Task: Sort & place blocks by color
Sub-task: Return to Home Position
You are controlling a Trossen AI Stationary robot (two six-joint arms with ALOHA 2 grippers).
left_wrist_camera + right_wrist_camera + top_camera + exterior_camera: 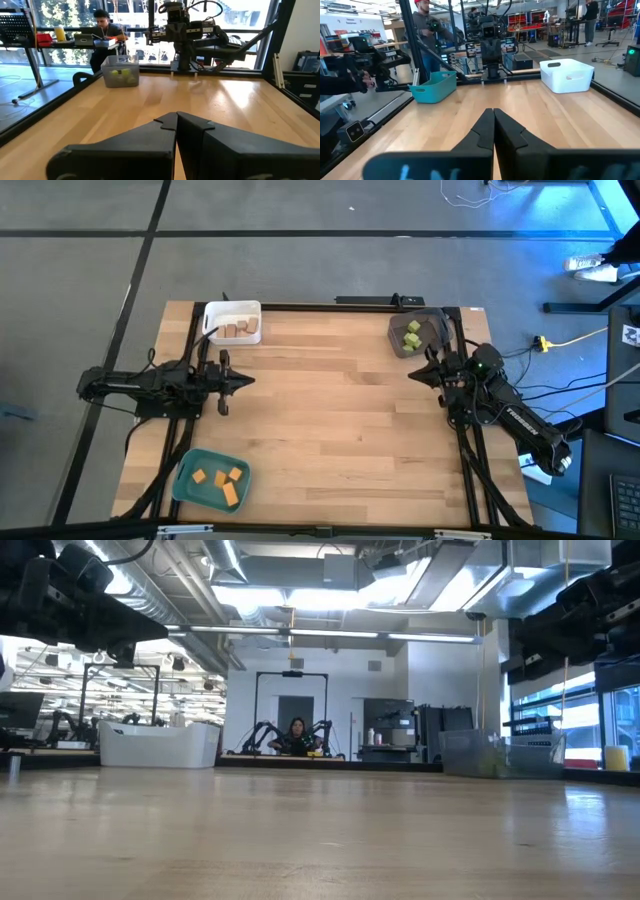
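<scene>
The blocks lie sorted in three trays. Tan blocks (238,329) are in the white tray (214,312) at the far left. Green blocks (412,335) are in the grey tray (396,340) at the far right. Orange blocks (222,479) are in the teal tray (190,480) at the near left. My left gripper (250,379) is shut and level at the table's left side, pointing right, with nothing in it (176,120). My right gripper (412,375) is shut at the right side, pointing left toward the trays, also with nothing in it (493,112).
The wooden tabletop (340,420) between the two grippers is bare. A black frame rail (340,306) runs along the far edge. People stand or sit beyond the table (102,30) (427,25). Cables lie on the floor at the right (570,340).
</scene>
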